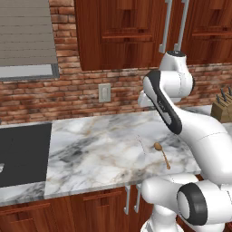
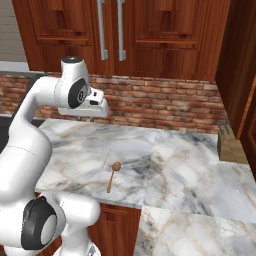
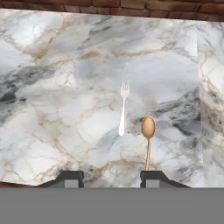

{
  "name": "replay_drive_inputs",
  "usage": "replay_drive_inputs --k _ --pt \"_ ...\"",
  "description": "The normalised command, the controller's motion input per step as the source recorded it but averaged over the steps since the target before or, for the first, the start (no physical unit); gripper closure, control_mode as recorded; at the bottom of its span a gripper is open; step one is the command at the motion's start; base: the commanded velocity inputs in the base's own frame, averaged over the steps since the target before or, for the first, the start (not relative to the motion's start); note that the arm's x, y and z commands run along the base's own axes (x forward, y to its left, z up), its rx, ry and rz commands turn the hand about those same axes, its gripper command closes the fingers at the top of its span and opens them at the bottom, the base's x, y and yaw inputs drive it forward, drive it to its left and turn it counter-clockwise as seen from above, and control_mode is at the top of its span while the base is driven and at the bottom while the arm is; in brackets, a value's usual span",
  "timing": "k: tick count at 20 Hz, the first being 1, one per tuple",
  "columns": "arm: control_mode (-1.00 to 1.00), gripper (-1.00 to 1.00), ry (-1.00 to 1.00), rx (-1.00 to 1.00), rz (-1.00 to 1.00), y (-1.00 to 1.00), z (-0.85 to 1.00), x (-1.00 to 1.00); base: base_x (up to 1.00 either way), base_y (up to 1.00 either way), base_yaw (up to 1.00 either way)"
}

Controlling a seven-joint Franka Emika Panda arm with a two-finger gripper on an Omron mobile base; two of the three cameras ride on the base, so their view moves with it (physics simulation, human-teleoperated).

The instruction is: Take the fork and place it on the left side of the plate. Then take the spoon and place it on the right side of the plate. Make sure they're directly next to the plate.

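The pale thin fork lies on the marble counter, tines pointing toward the brick wall; it shows faintly in the left base view and the right base view. Just to its right lies the brown spoon, bowl toward the wall, also seen from the base. My gripper hangs open above the counter's front part, with nothing between its fingers; the fork sits ahead of the gap and the spoon's handle runs toward the right fingertip. The plate is out of view.
A wooden knife block stands at the counter's right end by the wall. A black cooktop lies to the left. A wall outlet sits on the brick backsplash, with wooden cabinets above.
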Motion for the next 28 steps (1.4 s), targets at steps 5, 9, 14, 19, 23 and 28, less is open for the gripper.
replay_drive_inputs --k 5,9,14,19,23,28 --pt "-1.0 -1.0 0.0 0.02 0.0 0.0 -0.01 -0.13 0.0 0.0 0.0" --pt "-1.0 -1.0 0.0 0.0 -0.03 0.0 -0.54 -0.06 0.0 0.0 0.0" --pt "-1.0 -1.0 0.08 -0.07 -0.03 0.0 -0.72 0.25 0.0 0.0 0.0" --pt "-1.0 -1.0 0.19 -0.05 -0.04 0.0 -0.76 0.83 0.0 0.0 0.0" --pt "-1.0 -1.0 0.06 -0.02 0.0 0.0 -0.46 0.84 0.0 0.0 0.0" --pt "-1.0 -1.0 0.0 0.0 0.0 0.0 -0.64 0.31 0.0 0.0 0.0"
